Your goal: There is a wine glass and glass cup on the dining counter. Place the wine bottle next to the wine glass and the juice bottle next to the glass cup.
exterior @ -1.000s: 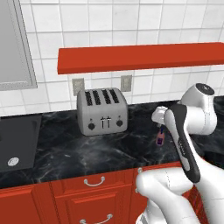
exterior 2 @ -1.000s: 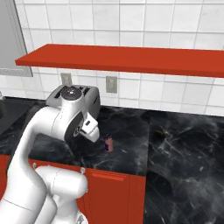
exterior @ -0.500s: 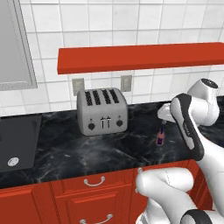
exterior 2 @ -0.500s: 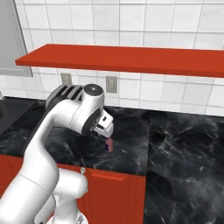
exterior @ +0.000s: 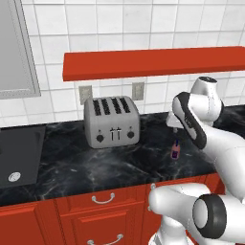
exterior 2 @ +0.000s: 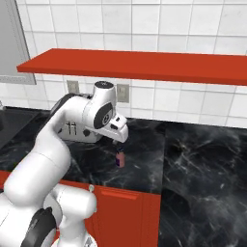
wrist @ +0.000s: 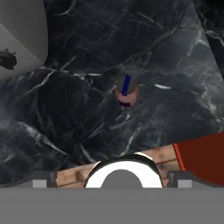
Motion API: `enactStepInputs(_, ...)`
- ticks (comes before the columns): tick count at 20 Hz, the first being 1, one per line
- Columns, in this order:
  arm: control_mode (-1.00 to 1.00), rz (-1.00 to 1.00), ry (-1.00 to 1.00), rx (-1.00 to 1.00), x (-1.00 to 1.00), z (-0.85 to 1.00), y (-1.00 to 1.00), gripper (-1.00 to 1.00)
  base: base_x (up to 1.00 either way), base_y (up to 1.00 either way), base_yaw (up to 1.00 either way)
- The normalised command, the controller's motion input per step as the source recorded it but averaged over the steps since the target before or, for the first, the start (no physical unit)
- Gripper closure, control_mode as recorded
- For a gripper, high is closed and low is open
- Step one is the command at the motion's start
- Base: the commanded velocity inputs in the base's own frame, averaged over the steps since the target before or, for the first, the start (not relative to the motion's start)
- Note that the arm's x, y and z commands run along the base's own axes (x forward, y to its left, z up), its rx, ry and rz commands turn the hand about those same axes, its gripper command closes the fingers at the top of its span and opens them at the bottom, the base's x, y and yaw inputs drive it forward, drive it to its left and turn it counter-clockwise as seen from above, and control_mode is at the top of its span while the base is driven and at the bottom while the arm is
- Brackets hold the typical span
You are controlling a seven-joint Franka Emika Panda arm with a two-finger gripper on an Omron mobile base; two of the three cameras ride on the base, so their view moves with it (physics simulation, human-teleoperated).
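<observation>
The juice bottle (exterior: 175,150) is seen standing upright on the black marble table (exterior: 72,165), right of the toaster (exterior: 111,121) and near the front edge. Over the past second the arm has been swung over to the bottle, so that the claw (exterior 2: 119,138) now hangs just above the bottle's cap, jaws spread wide and empty. The bottle, viewed from above in the hand view (wrist: 126,91), appears untouched; a descent and grasp are judged to be next.
</observation>
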Motion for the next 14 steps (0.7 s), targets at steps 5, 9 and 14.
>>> enactStepInputs(5, -1.0, 0.02, 0.04, -0.12, 0.26, -0.28, -0.01, -1.0, 0.0, 0.0, 0.0)
enactStepInputs(9, -1.0, 0.04, 0.01, -0.04, 0.23, -0.29, -0.05, -1.0, 0.0, 0.0, 0.0)
enactStepInputs(14, -1.0, 0.05, 0.0, 0.0, 0.14, -0.24, -0.04, -1.0, 0.0, 0.0, 0.0)
